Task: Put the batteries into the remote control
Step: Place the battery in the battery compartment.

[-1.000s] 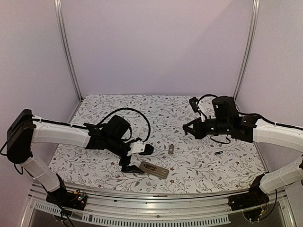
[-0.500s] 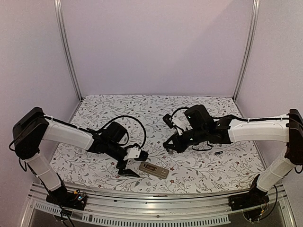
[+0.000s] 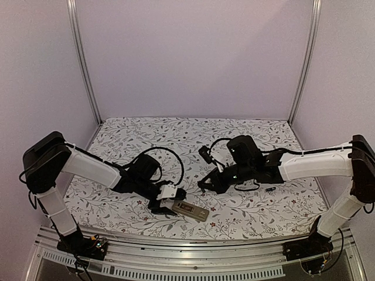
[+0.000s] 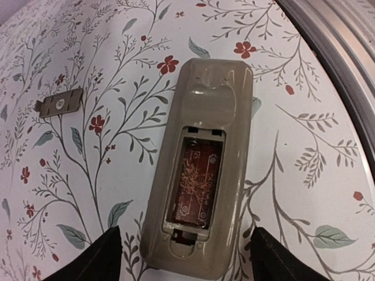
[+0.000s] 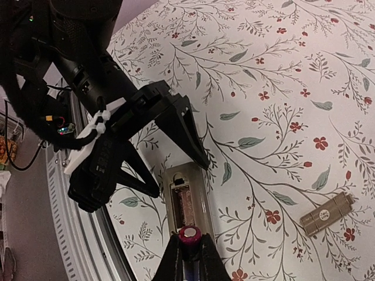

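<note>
Greyish plastic faces up: the remote control (image 4: 202,170) lies on its front close to the near edge of the counter (image 3: 176,134), a little left of the middle. That leaves its dark battery recess (image 4: 196,181) open from above, and it looks bare. My left end effector (image 4: 186,249) straddles the recess end of the remote, jaws apart, one finger on each long side with a slim gap to the casing. I judge it is there to pinch the body so it cannot skate when a cell is pressed in. My right end effector (image 5: 189,246) is clenched on one battery (image 5: 189,235), magenta tip forward, raised near the remote's other end and lined up roughly along the recess. The second battery (image 3: 270,189) lies well apart, toward the counter's right edge. The recess cover (image 4: 58,104) lies near the remote on its far side, clear of it.

For room, the metal rail (image 4: 340,58) at the near edge runs close by, so nothing can swing in from there. My left fingers take up one end. Free approach is from above and from the far and right sides.
</note>
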Available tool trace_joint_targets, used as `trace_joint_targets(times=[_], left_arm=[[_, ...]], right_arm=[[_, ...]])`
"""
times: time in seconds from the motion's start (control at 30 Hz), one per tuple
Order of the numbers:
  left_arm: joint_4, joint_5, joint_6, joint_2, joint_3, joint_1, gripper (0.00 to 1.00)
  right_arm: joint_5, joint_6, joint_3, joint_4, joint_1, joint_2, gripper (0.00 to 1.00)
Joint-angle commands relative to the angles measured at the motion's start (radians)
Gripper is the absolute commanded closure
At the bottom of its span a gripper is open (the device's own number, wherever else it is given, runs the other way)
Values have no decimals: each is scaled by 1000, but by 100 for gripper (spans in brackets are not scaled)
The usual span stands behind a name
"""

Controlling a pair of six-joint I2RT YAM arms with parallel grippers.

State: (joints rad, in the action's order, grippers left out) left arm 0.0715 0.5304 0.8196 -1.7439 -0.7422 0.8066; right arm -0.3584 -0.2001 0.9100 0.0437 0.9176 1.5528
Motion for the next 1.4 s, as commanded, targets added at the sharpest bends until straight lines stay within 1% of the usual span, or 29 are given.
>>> trace_joint_targets(times=[0.0, 0.1, 0.13, 0.2, 0.27, 0.37, 0.5, 0.6, 0.83, 1.03, 1.2, 1.37], left_arm=[[56, 1, -10, 11, 38, -4, 25], [92, -13, -34, 35, 58, -9, 23], [95, -9, -41, 47, 63, -13, 20], [94, 6, -68, 80, 74, -20, 12], [119, 14, -114, 128, 98, -29, 8], [158, -7, -209, 177, 120, -40, 6], [151, 5, -272, 229, 133, -49, 5], [142, 27, -312, 280, 152, -53, 3], [177, -5, -485, 408, 211, -91, 1], [248, -20, -510, 443, 267, -94, 0], [268, -28, -515, 457, 283, -97, 0], [276, -32, -524, 466, 289, -104, 0]], right_arm=[[-37, -30, 90, -146, 67, 131, 100], [-53, 9, 159, -110, 109, 220, 100], [-58, 15, 175, -95, 117, 256, 100], [-71, 20, 188, -77, 125, 294, 100], [-75, 22, 185, -77, 126, 312, 100], [-70, 27, 178, -76, 127, 314, 100], [-61, 41, 195, -46, 128, 342, 100], [-30, 62, 212, 8, 127, 369, 100], [19, 94, 252, 71, 127, 408, 100], [63, 113, 298, 125, 127, 410, 100], [54, 143, 360, 168, 128, 419, 100], [62, 147, 358, 226, 131, 435, 100]])
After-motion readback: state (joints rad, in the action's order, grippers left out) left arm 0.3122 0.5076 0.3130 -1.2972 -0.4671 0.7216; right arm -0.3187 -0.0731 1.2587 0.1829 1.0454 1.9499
